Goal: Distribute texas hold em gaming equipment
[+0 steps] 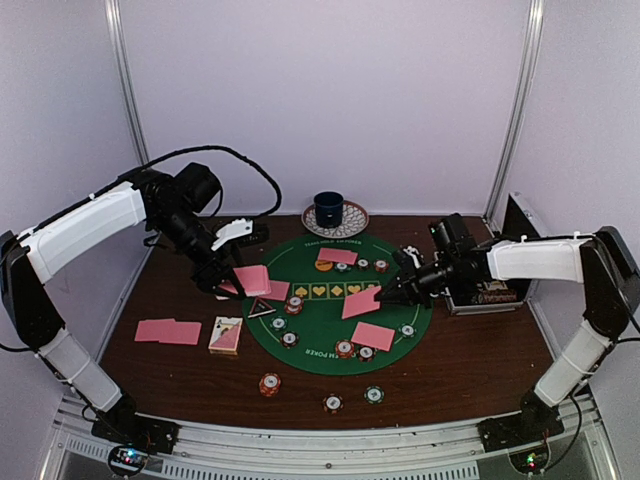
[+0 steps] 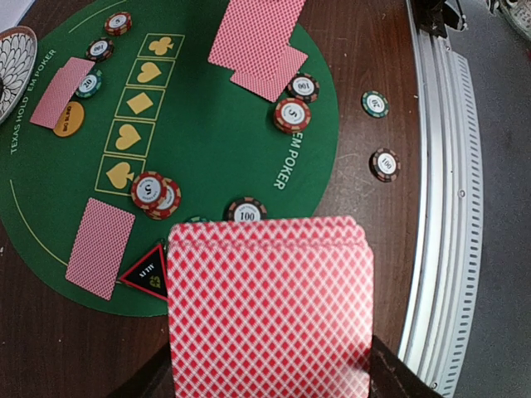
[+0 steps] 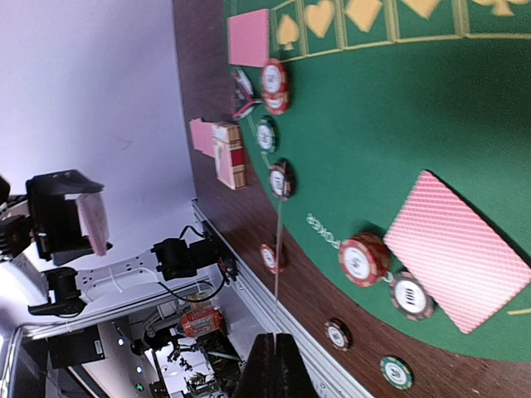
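Note:
My left gripper (image 1: pixel 228 285) is shut on a thick stack of pink-backed cards (image 2: pixel 270 307), held above the mat's left edge; the cards hide its fingers. My right gripper (image 1: pixel 388 294) is shut on a single pink card (image 1: pixel 360 302), seen edge-on in the right wrist view (image 3: pixel 278 274), above the mat's centre right. More pink cards lie on the mat (image 1: pixel 337 256) (image 1: pixel 373 336) (image 1: pixel 277 291) and on the table at the left (image 1: pixel 168 331). Striped chips (image 1: pixel 345 349) (image 1: pixel 292 303) are scattered on the mat, and three (image 1: pixel 269 384) lie on the wood in front. The triangle marker (image 1: pixel 262 307) and the orange disc (image 1: pixel 323 265) rest on the mat.
The round green felt mat (image 1: pixel 320 322) covers the table's centre. A dark blue cup (image 1: pixel 329 210) on a patterned saucer stands behind it. A card box (image 1: pixel 226 335) lies left of the mat. A dark box (image 1: pixel 490 292) stands at the right. A metal rail (image 1: pixel 320 442) runs along the front edge.

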You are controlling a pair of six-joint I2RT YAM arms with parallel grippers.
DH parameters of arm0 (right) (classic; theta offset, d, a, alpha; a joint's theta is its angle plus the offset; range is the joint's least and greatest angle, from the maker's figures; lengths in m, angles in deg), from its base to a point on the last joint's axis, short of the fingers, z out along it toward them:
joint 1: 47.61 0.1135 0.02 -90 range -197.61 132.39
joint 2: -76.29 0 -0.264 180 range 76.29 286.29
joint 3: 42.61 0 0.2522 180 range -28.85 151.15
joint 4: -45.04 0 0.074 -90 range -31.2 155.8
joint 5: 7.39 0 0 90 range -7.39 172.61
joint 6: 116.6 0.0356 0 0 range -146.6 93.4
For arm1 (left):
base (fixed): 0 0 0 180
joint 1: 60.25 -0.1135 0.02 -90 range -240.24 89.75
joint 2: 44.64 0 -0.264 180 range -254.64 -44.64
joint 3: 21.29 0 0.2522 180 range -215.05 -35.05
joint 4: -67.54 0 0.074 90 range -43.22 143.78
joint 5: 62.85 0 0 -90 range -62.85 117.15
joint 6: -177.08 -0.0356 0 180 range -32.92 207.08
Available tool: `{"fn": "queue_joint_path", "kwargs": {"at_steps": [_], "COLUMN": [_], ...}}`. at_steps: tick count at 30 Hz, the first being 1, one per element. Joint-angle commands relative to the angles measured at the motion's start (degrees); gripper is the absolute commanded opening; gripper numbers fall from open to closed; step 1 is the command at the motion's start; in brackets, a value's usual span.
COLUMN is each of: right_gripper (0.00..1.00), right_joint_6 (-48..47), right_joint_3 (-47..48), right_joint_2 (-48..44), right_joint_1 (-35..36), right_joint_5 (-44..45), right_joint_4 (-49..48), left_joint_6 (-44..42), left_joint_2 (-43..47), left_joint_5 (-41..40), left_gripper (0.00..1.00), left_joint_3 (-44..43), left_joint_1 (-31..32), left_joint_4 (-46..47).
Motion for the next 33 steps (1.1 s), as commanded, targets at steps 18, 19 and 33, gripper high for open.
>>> {"fn": "queue_joint_path", "kwargs": {"at_steps": [18, 19, 33], "right_gripper": [0.04, 0.09, 0.99], "right_joint_6": [-18.9, -19.5, -21.0], "right_joint_3": [-3.3, -3.1, 12.1], "right_joint_2": [4.5, 4.3, -3.6], "right_joint_1": [-2.3, -2.3, 1.8], "right_joint_5": [12.0, 12.6, 20.5], "right_joint_4": [17.2, 18.4, 31.1], "left_joint_6": [-0.7, -0.7, -0.9], "left_joint_2": [1.3, 1.2, 0.9], "left_joint_5": [1.7, 1.7, 2.3], "left_gripper": [0.00, 0.00, 0.00], "left_joint_3": [0.0, -0.1, -0.6], "left_joint_1": [-0.4, -0.4, -0.4], "left_joint_4": [1.0, 1.0, 0.8]}}
